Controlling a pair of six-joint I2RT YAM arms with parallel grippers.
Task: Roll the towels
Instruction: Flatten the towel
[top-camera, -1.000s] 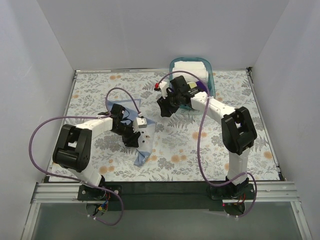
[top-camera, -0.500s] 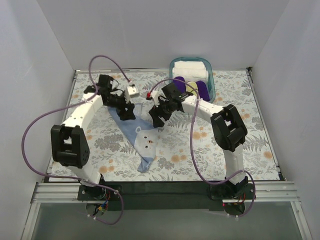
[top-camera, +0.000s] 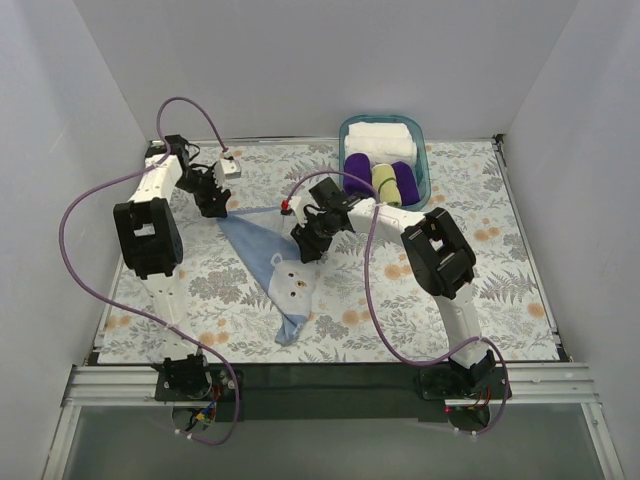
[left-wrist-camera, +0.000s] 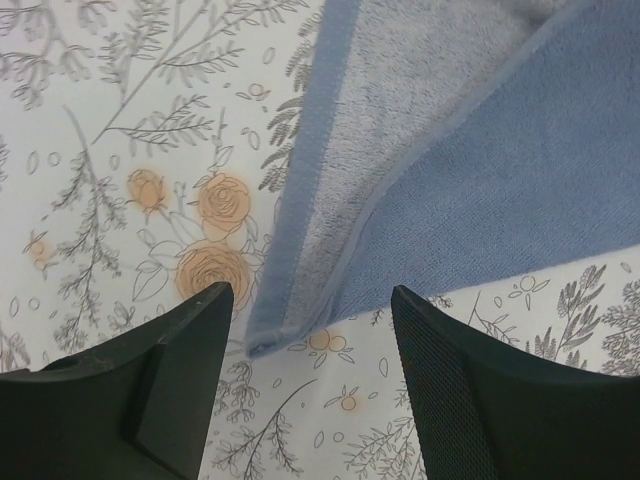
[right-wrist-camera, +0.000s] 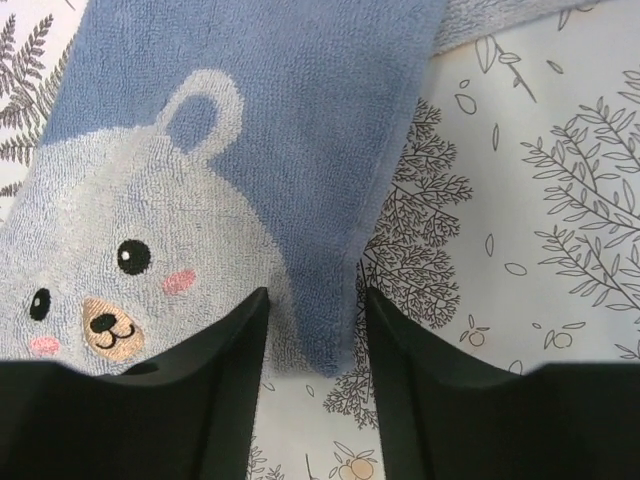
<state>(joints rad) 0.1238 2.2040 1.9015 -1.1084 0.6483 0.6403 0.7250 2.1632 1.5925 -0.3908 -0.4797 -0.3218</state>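
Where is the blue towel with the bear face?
In the top view, the blue towel lies on the flowery table, left of middle, with the left pincer at its far corner and the right pincer at its right edge.

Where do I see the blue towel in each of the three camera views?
Top view: blue towel lies left of centre, spread on the table.
Left wrist: upper right, one corner at bottom centre.
Right wrist: upper left, with its bear face.
Shared landmark: the flowered tablecloth.
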